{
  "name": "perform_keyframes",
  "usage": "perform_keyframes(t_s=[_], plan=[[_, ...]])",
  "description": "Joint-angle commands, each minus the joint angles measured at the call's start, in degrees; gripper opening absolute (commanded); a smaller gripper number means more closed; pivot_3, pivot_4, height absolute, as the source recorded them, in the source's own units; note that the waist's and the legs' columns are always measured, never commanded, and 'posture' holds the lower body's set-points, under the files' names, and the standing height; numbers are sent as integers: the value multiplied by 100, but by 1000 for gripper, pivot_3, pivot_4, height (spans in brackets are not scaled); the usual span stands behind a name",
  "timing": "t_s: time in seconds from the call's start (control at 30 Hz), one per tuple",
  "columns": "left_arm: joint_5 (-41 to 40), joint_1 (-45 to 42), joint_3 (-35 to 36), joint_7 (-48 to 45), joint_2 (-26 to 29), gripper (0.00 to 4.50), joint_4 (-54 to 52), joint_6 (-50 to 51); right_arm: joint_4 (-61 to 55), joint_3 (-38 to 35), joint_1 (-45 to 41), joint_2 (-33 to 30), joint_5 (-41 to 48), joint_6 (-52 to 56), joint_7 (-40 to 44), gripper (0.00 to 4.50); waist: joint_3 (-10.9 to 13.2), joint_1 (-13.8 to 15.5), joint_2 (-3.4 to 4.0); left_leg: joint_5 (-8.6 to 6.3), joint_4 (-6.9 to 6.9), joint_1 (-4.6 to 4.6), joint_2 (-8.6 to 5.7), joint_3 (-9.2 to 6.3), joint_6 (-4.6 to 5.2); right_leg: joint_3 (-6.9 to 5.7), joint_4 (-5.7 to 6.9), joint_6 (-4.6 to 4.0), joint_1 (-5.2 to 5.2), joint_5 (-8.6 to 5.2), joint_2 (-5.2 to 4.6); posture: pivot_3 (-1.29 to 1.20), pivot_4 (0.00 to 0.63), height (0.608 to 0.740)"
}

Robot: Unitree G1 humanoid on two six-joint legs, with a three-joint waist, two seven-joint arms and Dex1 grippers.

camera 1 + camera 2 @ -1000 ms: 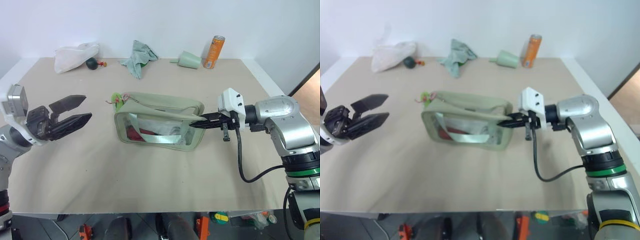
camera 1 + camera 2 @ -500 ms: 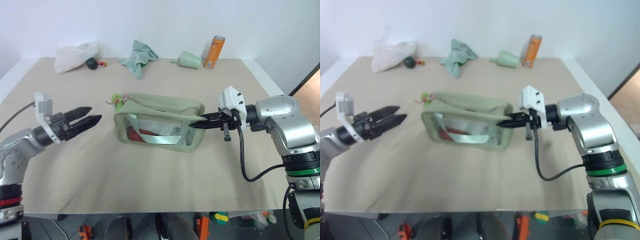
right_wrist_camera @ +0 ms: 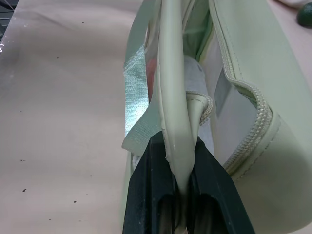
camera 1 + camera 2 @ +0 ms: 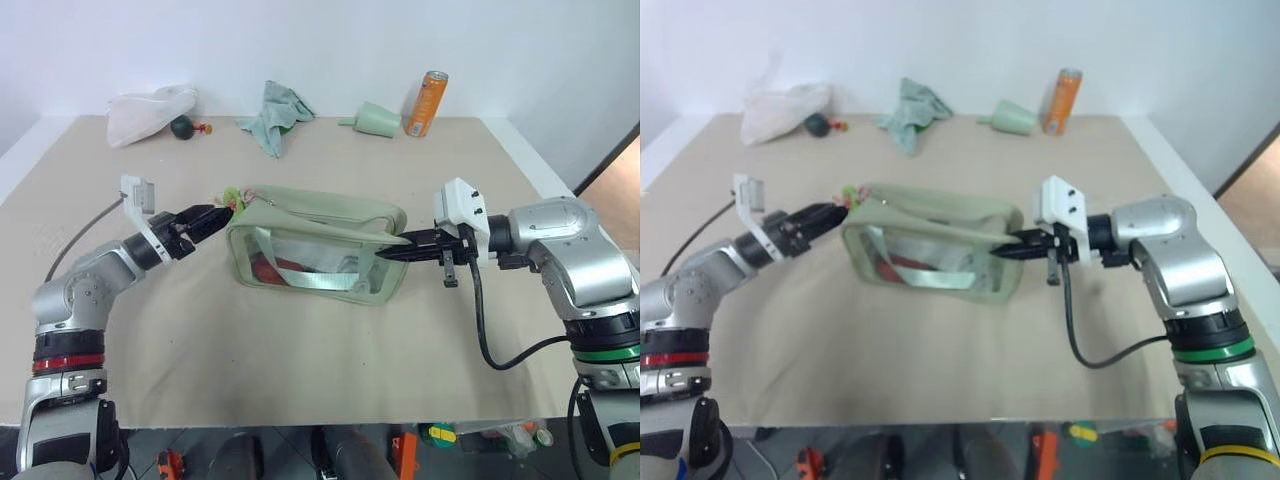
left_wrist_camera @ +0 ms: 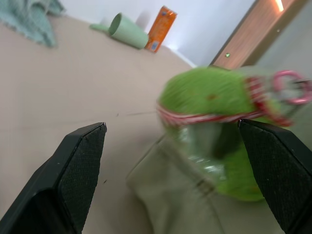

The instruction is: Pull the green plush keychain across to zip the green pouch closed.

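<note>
The green pouch (image 4: 318, 248) lay near the middle of the beige worktop (image 4: 300, 350), its long top zipper unclosed and its clear side window facing the near edge, with red and pale contents visible through the plastic. The green plush keychain (image 4: 233, 197) sat at the pouch's end nearer the left edge of the worktop, its thin red-pink string beside it. The left gripper (image 4: 203, 219) pointed at that end with its jaws spread wide; in the left wrist view the keychain (image 5: 214, 105) appeared between the two black fingers (image 5: 80, 161), and the frames did not show any contact with them. The right gripper (image 4: 392, 251) reached in from the right edge, its jaws clamped shut on a fold of the pouch's pale fabric at the opposite end, as seen in the right wrist view (image 3: 178, 161). Along the far edge of the worktop stood an orange can (image 4: 426, 103), a pale green cup (image 4: 378, 119) lying on its side, a crumpled teal cloth (image 4: 275, 113), a dark green ball (image 4: 182, 127) and a white bag (image 4: 148, 110).
</note>
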Motion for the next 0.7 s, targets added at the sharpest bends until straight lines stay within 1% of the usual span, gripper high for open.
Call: perform_keyframes(t_s=[0.03, 0.17, 0.2, 0.33, 0.37, 0.47, 0.5, 0.7], plan=[[94, -223, -34, -32, -44, 4500, 24, -20, -300, -183, 17, -64, 107, 52, -82, 21, 0, -1, 0, 0, 0, 0, -1, 1, 0, 2, 0, 1, 0, 1, -1, 0, 150, 740], [148, -357, -67, -65, -141, 3377, 175, -41, -380, -223, 59, -87, 117, 96, -133, 0, 0, -1, 0, 0, 1, 0, -2, 2, 0, 4, 0, 3, 0, 2, -1, 0, 150, 740], [138, -377, -72, -96, -161, 2980, 177, -38, -388, -229, 63, -87, 115, 103, -141, 0, 0, 0, 0, 0, 1, 0, -2, 1, 0, 3, 0, 3, 0, 2, -1, 0, 150, 740], [109, -478, -76, -152, -274, 1688, 154, -31, -399, -238, 72, -86, 97, 107, -165, 0, 0, 2, 0, 0, 1, -1, -6, 1, 0, 4, 0, 3, 0, 2, -4, 0, 150, 740], [77, -507, -47, -168, -298, 1281, 135, -31, -392, -231, 70, -85, 89, 100, -172, 0, 0, 3, 0, 0, 1, -2, -7, 2, 0, 4, 0, 3, 0, 2, -5, 0, 150, 740], [35, -591, 53, -146, -330, 249, 133, -53, -377, -217, 68, -84, 78, 85, -182, 0, 0, 3, 0, 0, 2, -2, -9, 1, 0, 5, 0, 3, 1, 2, -6, 0, 150, 740], [27, -616, 79, -146, -326, 86, 127, -68, -371, -215, 67, -84, 74, 78, -184, 0, 0, 4, 0, 0, 2, -3, -10, 0, 0, 5, 0, 4, 1, 2, -7, 0, 150, 740], [-261, -888, 306, -141, -361, 86, -154, -29, -309, -180, 41, -72, 42, 39, -165, 0, 0, 5, 0, 0, 2, -4, -12, -1, 0, 4, -1, 4, 0, 2, -9, 0, 150, 740]])
